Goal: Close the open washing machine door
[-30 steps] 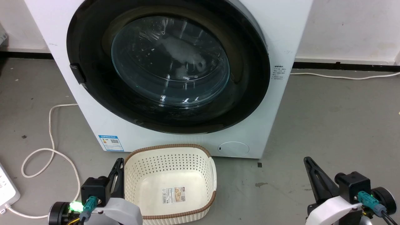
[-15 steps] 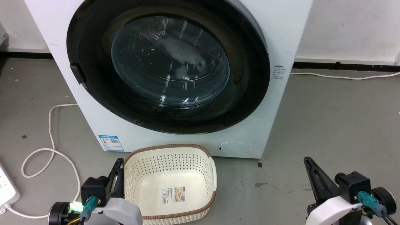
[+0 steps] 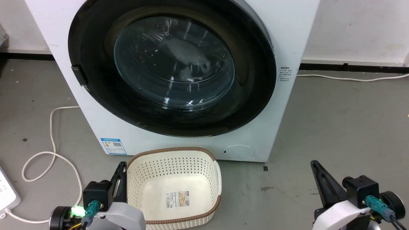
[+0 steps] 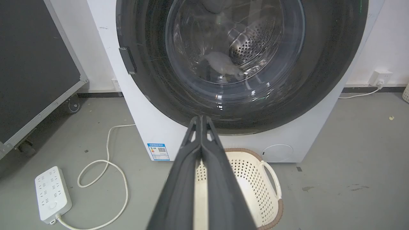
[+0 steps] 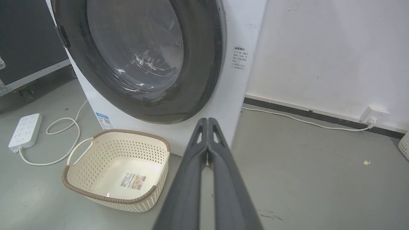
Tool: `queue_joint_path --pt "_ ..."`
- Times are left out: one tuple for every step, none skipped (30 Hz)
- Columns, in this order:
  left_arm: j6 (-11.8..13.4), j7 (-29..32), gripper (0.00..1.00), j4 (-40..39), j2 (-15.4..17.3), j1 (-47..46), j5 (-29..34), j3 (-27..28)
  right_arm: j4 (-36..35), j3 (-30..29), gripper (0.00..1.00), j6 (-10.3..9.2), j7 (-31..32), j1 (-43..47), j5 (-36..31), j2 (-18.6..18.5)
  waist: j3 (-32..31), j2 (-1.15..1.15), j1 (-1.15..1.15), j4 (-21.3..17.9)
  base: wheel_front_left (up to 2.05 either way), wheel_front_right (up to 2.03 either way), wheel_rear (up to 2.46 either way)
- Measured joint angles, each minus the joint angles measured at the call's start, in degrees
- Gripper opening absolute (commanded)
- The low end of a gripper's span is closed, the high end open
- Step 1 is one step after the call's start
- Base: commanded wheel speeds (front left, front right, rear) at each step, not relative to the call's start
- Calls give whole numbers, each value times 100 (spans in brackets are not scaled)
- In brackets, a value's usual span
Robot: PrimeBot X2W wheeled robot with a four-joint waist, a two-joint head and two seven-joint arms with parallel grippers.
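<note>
When read from far left, first a white power strip (image 3: pixel 5 191), flat on grey floor (image 3: pixel 335 127), with a white cable (image 3: pixel 52 150) looping right and away toward the machine's left side. Far left of machine in left wrist view, a black wheeled case (image 4: pixel 32 64).

Next, left gripper (image 3: pixel 121 166), low at near left, just beside the basket's left wall in head view; touching or not, cannot tell. Fingers (image 4: pixel 188 166) pressed together along their length, clenched on nothing.

Then cream perforated basket (image 3: pixel 174 149) with brown rim, on floor just near of the machine, left of centre, paper label on its bottom.

Beyond it, washing machine (image 3: pixel 96 124), white, front facing the robot. Blue label sticker (image 3: pixel 111 146) at lower left of front, small round flap (image 3: pixel 238 152) at lower right.

Washing machine door (image 3: pixel 255 83) lying flush against that front, glossy black rim covering most of the panel and meeting it all round as far as visible. Latched or not, cannot tell. Dark tab (image 3: pixel 79 75) on rim's left edge. Through bulging glass centre, perforated steel drum (image 4: pixel 252 48) and a grey cloth item (image 4: pixel 222 64). Small text sticker (image 3: pixel 285 74) just right of rim.

Further right, right gripper (image 3: pixel 314 164), low at near right over bare floor, well apart from machine and basket. Fingers (image 5: pixel 191 179) closed tight together, gripping nothing.

At far right, wall cable (image 3: pixel 351 78) along the skirting, plugged into a wall socket (image 5: pixel 374 114).
</note>
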Motion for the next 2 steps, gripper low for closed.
queue_joint_path --pt "0 0 0 0 0 0 0 1 0 0 0 0 0 0 0 0 0 0 0 0 0 0 0" --pt "0 0 0 0 0 0 0 3 0 2 0 0 0 0 -1 0 0 0 0 0 0 0 0"
